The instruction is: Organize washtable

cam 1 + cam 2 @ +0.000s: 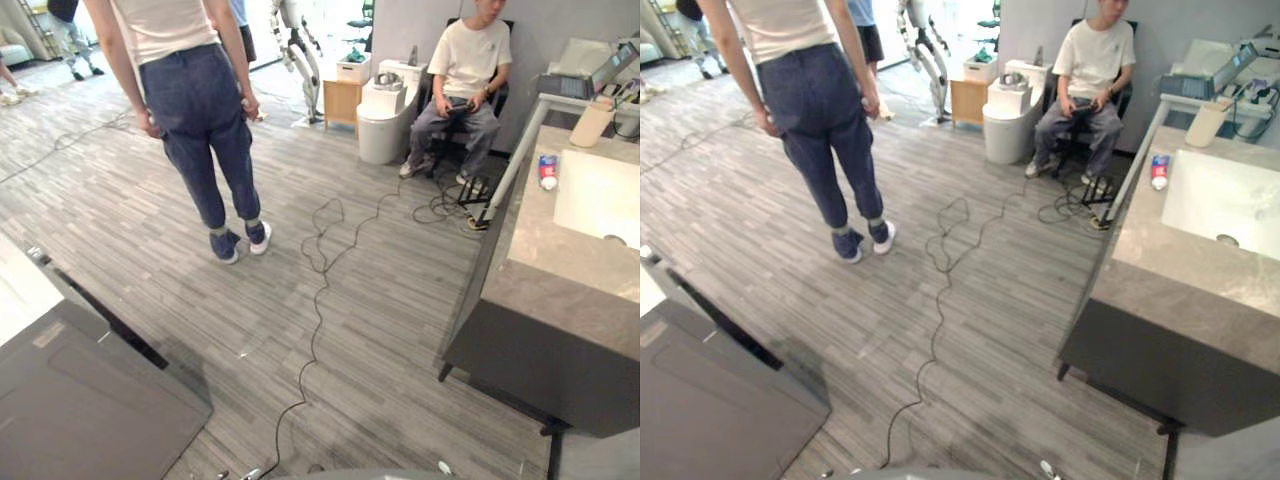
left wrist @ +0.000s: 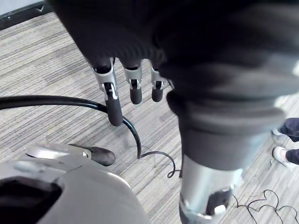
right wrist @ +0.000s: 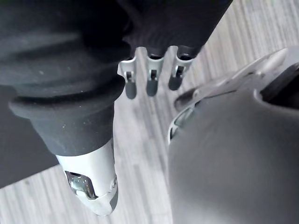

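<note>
On washtable (image 1: 560, 250), eye views: probably tube (image 1: 548, 171); wrist views: left hand (image 2: 113, 100), right hand (image 3: 152, 80) relaxed, empty.

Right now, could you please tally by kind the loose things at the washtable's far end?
Tube: 1
Cup: 1
Total: 2
</note>
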